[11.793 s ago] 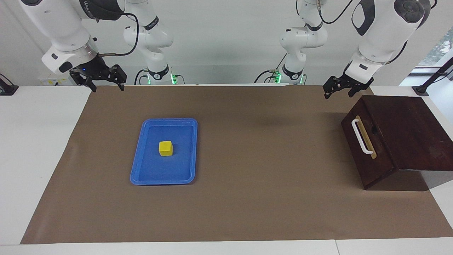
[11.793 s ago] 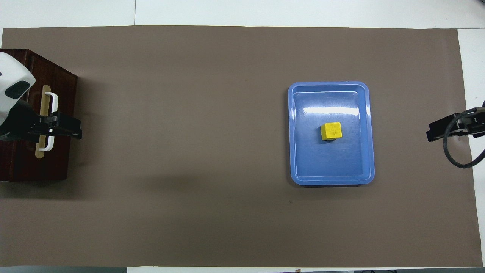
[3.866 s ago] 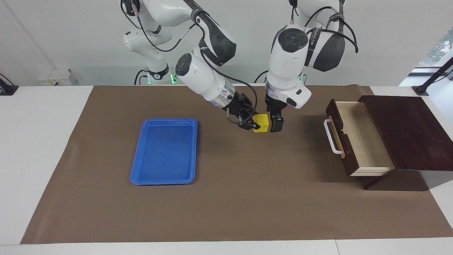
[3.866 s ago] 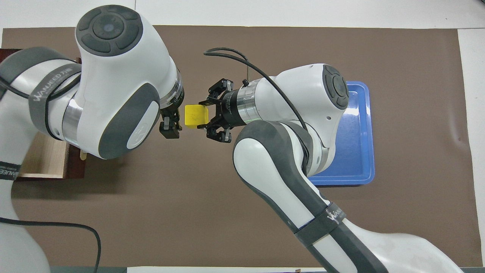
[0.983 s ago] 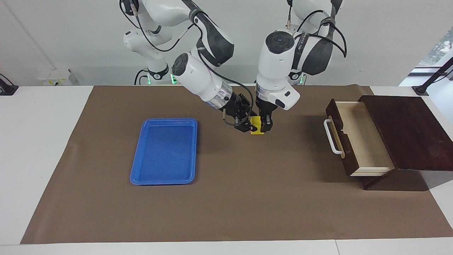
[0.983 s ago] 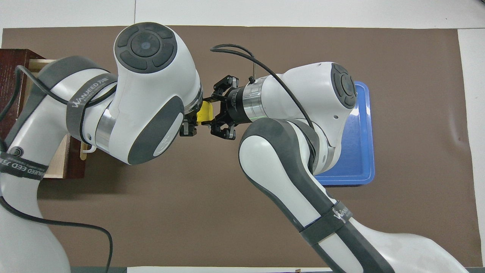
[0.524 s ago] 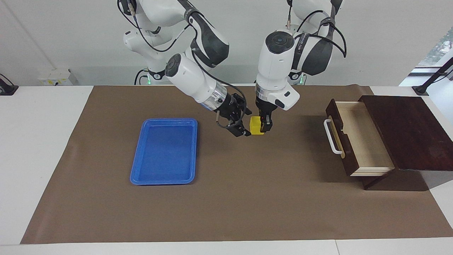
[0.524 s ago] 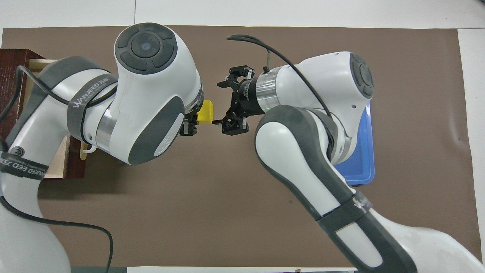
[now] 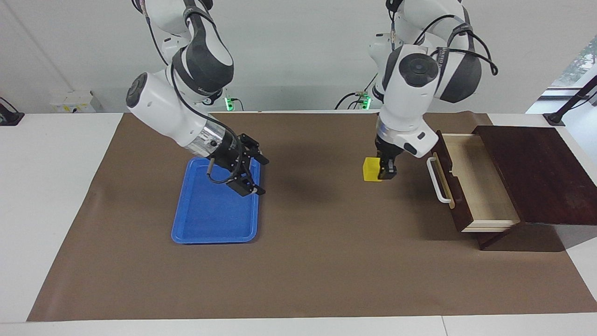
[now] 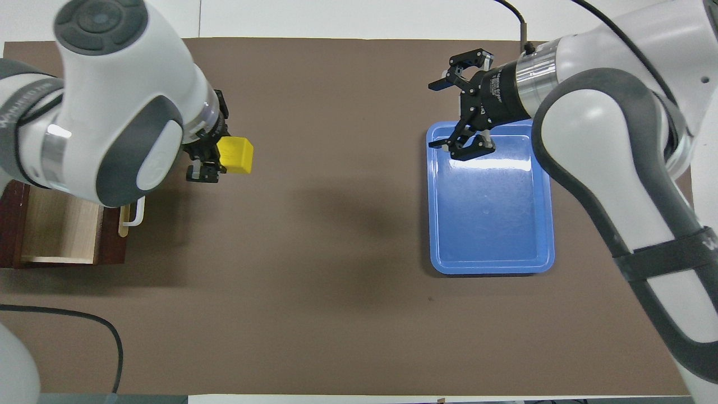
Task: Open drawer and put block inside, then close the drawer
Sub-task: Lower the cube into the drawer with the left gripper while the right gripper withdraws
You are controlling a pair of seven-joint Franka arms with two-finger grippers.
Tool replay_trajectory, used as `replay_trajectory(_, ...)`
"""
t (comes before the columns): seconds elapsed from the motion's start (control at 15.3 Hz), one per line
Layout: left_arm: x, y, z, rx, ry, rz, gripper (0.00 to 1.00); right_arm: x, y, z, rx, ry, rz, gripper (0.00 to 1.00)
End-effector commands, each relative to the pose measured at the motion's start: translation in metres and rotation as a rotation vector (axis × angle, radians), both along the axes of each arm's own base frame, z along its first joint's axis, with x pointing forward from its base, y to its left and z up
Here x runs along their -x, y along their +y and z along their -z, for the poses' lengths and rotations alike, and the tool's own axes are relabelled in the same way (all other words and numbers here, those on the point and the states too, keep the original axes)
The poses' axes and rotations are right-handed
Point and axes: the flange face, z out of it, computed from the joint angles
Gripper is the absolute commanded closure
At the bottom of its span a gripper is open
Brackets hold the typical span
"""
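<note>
- Overhead: most of the drawer (image 10: 59, 227) hidden under the left arm; only a corner of pale interior and the end of the handle (image 10: 133, 216) showing.
- Facing: drawer (image 9: 480, 184) pulled out of the box (image 9: 536, 172) at the left arm's end of the table, interior bare.
- Block (image 9: 372, 169) up in the air, clamped in the left gripper (image 9: 383, 171); fingers (image 9: 388, 171) mostly covered by the block and the wrist.
- Overhead: block (image 10: 235, 155) jutting from the left gripper (image 10: 212, 163) toward the tray's end.
- Held over the mat (image 9: 326, 261), just short of the handle (image 9: 437, 182), not yet over the drawer.
- Right gripper (image 9: 254, 175) spread wide, holding nothing, tilted over the tray (image 9: 205, 228) at its edge toward the left arm.
- Overhead: right gripper (image 10: 449, 115) over the tray's (image 10: 493, 264) corner farthest from the robots.
</note>
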Motion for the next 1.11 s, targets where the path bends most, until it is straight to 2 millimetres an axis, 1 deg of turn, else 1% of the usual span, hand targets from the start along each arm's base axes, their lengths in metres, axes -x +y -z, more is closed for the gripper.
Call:
replay_trajectory(0.0, 0.000, 0.073, -0.038, -0.002, -0.015, 0.020, 1.00, 0.001, -0.044, -0.002, 0.112, -0.098, -0.260, 0.00)
replay_trajectory(0.07, -0.001, 0.103, -0.047, 0.000, -0.013, 0.024, 1.00, 0.004, -0.056, -0.001, 0.156, -0.131, -0.398, 0.00)
replay_trajectory(0.13, 0.000, 0.125, -0.055, 0.002, -0.010, 0.042, 1.00, 0.007, -0.068, -0.002, 0.185, -0.157, -0.493, 0.00)
replay_trajectory(0.2, -0.001, 0.147, -0.058, 0.006, 0.000, 0.060, 1.00, 0.011, -0.082, -0.004, 0.218, -0.184, -0.599, 0.00)
replay_trajectory(0.26, -0.003, 0.163, -0.058, 0.008, 0.000, 0.065, 1.00, 0.015, -0.091, -0.003, 0.252, -0.202, -0.708, 0.00)
replay_trajectory(0.33, -0.006, 0.180, -0.055, 0.009, -0.003, 0.070, 1.00, 0.020, -0.097, -0.010, 0.295, -0.230, -0.817, 0.00)
replay_trajectory(0.52, -0.007, 0.221, -0.050, 0.011, -0.017, 0.092, 1.00, 0.036, -0.116, -0.031, 0.388, -0.274, -1.099, 0.00)
replay_trajectory(0.59, -0.009, 0.228, -0.044, 0.011, -0.027, 0.082, 1.00, 0.041, -0.120, -0.038, 0.414, -0.293, -1.186, 0.00)
replay_trajectory(0.66, -0.011, 0.230, -0.031, 0.011, -0.033, 0.083, 1.00, 0.050, -0.125, -0.050, 0.443, -0.322, -1.280, 0.00)
replay_trajectory(0.72, -0.013, 0.230, -0.018, 0.012, -0.040, 0.082, 1.00, 0.056, -0.131, -0.056, 0.452, -0.339, -1.328, 0.00)
replay_trajectory(0.79, -0.015, 0.232, -0.007, 0.010, -0.043, 0.081, 1.00, 0.066, -0.142, -0.067, 0.462, -0.359, -1.356, 0.00)
replay_trajectory(0.92, -0.018, 0.250, 0.009, 0.009, -0.050, 0.054, 1.00, 0.083, -0.160, -0.081, 0.464, -0.393, -1.407, 0.00)
replay_trajectory(0.98, -0.018, 0.253, 0.017, 0.009, -0.053, 0.049, 1.00, 0.090, -0.166, -0.087, 0.457, -0.409, -1.454, 0.00)
replay_trajectory(1.05, -0.017, 0.257, 0.026, 0.009, -0.052, 0.043, 1.00, 0.097, -0.167, -0.094, 0.448, -0.417, -1.487, 0.00)
